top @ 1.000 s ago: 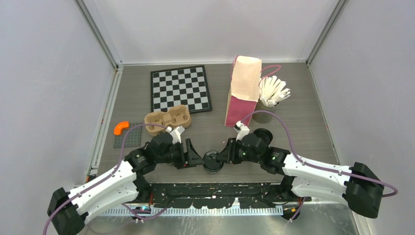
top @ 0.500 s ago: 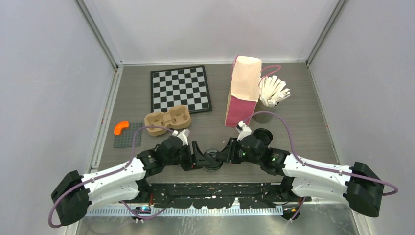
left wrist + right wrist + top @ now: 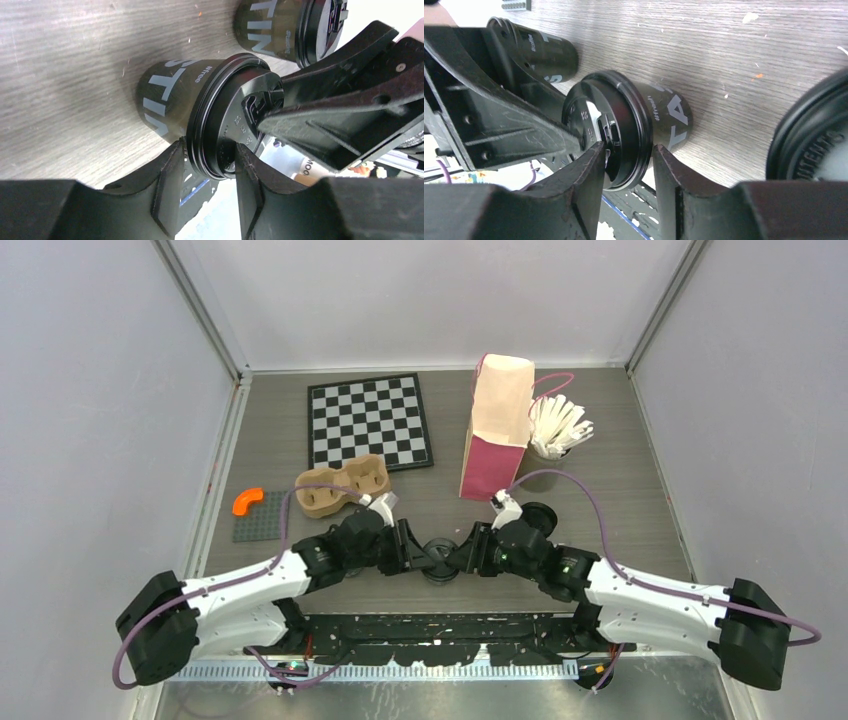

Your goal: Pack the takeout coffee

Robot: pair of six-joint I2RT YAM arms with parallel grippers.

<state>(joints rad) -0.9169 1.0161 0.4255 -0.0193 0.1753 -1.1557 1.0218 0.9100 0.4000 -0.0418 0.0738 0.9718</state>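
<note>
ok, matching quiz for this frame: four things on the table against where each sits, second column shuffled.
Things:
1 bag
2 near cup
3 tray
4 orange piece

Places:
A just on the near side of the chessboard
B between both arms' fingers
C leftmost, at the grey plate
D standing beside the white sticks

Pairs: 1-D, 2-B, 3-A, 4-C
</note>
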